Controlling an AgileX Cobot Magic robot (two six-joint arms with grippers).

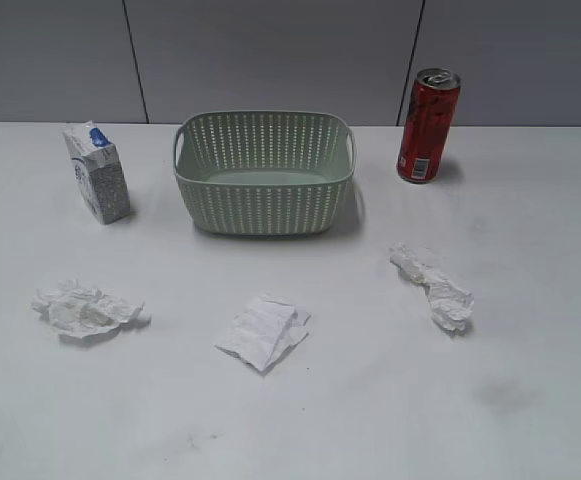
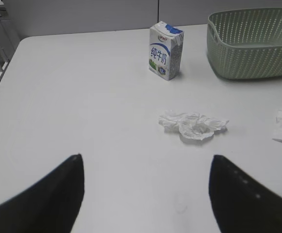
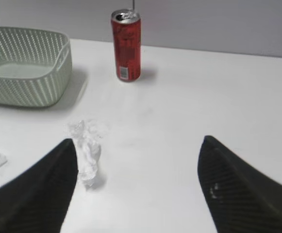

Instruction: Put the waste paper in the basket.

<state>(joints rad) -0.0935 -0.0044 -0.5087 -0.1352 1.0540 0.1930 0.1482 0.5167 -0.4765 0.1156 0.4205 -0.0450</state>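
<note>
three wads on the table, basket empty

on the white table [image 1: 530,300], the basket [image 1: 264,172] sits at 12 o'clock in the exterior view, nothing visible inside it. three paper wads lie apart in a row below it: the left wad [image 1: 85,308] at 8 o'clock from the basket, the middle wad [image 1: 264,331] at 6, the right wad [image 1: 434,286] at 4. a carton [image 1: 97,171] stands at the basket's 9 o'clock, a red can [image 1: 428,125] at its 2 o'clock.

the left gripper [image 2: 145,194] hangs spread wide and empty, the left wad at its 12 o'clock. the right gripper [image 3: 137,187] is likewise parted and empty, the right wad just beside its left finger [image 3: 34,194].
</note>
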